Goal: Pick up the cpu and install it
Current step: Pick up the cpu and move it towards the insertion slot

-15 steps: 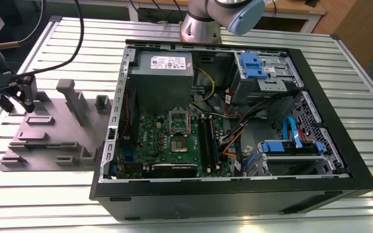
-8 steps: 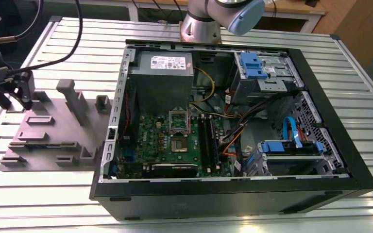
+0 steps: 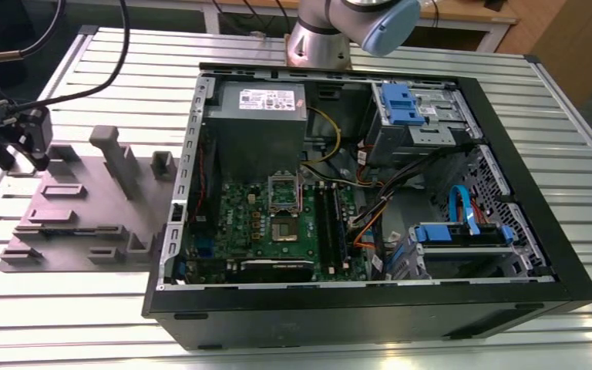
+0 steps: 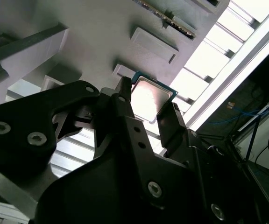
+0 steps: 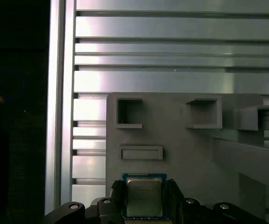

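Cpu point(image 5: 144, 198) sits pinched between the gripper's point(image 5: 144, 186) fingers, over the grey fixture tray point(image 5: 186, 149), at the exterior view's left of the open computer case point(image 3: 378, 308).

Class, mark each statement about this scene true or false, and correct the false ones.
1. The cpu sits between the gripper's fingers. True.
2. The gripper is inside the computer case. False: it is over the grey plate, to the exterior view's left of the case.
3. The case is open, showing the motherboard. True.
4. The cpu is already in the socket. False: it is at the gripper, by the grey plate.
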Available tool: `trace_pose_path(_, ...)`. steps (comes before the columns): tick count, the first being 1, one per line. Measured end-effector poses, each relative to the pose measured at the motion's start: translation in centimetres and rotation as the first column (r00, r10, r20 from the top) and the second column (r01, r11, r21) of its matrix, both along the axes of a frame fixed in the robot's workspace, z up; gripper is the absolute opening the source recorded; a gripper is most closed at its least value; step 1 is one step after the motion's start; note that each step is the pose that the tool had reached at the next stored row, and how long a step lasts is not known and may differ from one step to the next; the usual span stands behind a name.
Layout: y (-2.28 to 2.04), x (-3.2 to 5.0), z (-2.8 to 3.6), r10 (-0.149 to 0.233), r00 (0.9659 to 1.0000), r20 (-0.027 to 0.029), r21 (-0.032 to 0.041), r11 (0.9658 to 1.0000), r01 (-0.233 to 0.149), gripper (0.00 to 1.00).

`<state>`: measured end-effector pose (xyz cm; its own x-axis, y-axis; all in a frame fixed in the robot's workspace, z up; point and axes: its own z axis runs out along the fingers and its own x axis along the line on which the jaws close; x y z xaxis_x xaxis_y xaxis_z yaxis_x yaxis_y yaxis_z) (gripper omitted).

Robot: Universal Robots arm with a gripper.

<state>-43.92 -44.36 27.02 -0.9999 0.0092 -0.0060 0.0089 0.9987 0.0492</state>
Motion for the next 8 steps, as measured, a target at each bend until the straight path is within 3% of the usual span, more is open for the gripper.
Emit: trace_pose_path(8, 0.14, 0.0, 1.04, 0.0, 1.0, 0.0004, 0.0001, 1.0, 0.0, 0.47)
